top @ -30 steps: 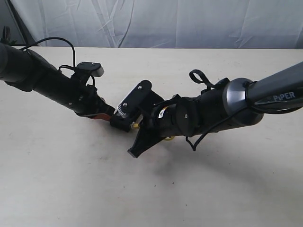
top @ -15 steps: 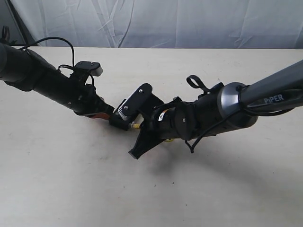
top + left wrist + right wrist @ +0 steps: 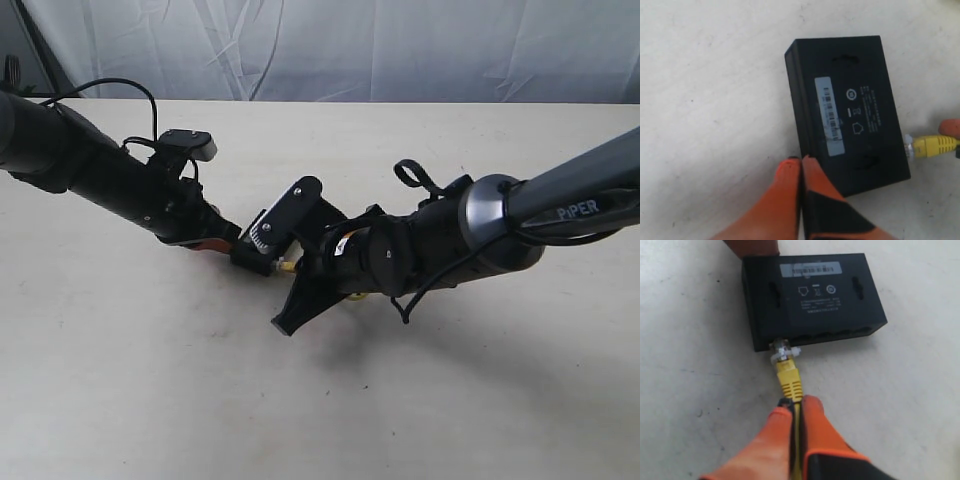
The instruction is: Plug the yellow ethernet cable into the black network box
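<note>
Beige table (image 3: 690, 340), right tool (image 3: 796, 407) pinching yellow cable (image 3: 789, 377) — plug (image 3: 782, 352) at box (image 3: 815, 295)

Black network box (image 3: 760, 300) label (image 3: 810, 268) blurred; yellow ethernet cable (image 3: 789, 377) largely hidden under right arm (image 3: 440, 245)

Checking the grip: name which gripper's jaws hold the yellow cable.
The right gripper: its jaws pinch the yellow ethernet cable; the left gripper is shut empty by the black network box.

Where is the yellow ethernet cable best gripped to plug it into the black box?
Grip the yellow ethernet cable on its ribbed boot, just behind the clear plug, coming from the side away from the black network box. The boot points straight at the box, so pushing there should not buckle it.
</note>
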Available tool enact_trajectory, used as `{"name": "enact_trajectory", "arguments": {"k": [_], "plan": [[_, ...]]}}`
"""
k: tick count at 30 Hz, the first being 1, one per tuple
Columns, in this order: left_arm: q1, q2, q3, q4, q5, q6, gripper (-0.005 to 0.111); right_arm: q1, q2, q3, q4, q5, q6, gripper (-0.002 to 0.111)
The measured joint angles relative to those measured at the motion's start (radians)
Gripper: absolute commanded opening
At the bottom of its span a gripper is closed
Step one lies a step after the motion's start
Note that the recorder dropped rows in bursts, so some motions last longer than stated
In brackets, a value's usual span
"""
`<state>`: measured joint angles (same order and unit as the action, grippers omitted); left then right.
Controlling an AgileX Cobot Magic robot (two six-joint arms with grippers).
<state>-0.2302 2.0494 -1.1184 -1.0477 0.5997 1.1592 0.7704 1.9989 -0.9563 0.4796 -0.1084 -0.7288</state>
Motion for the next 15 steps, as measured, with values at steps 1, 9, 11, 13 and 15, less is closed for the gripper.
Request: {"name": "enact_trajectory", "arguments": {"k": [1,9,11,13,15], "plan": [[0.0,0.0,0.0,0.0,-0.002,0.0,0.0,0.0,0.0,0.0,0.0,-0.005,0.0,-0.001],[0.0,0.0,0.0,0.017,0.006,0.0,0.0,0.0,-0.026,0.0,0.0,-0.013,0.0,-0.001],[0.0,0.0,0.0,0.026,0.016,0.0,0.0,0.0,-0.031,0.0,0.0,-0.02,0.002,-0.001],[0.0,0.0,0.0,0.042,0.022,0.0,0.0,0.0,-0.033,0.0,0.0,-0.02,0.002,-0.001],[0.0,0.0,0.0,0.051,0.022,0.0,0.0,0.0,-0.033,0.0,0.0,-0.02,0.002,-0.001]]}}
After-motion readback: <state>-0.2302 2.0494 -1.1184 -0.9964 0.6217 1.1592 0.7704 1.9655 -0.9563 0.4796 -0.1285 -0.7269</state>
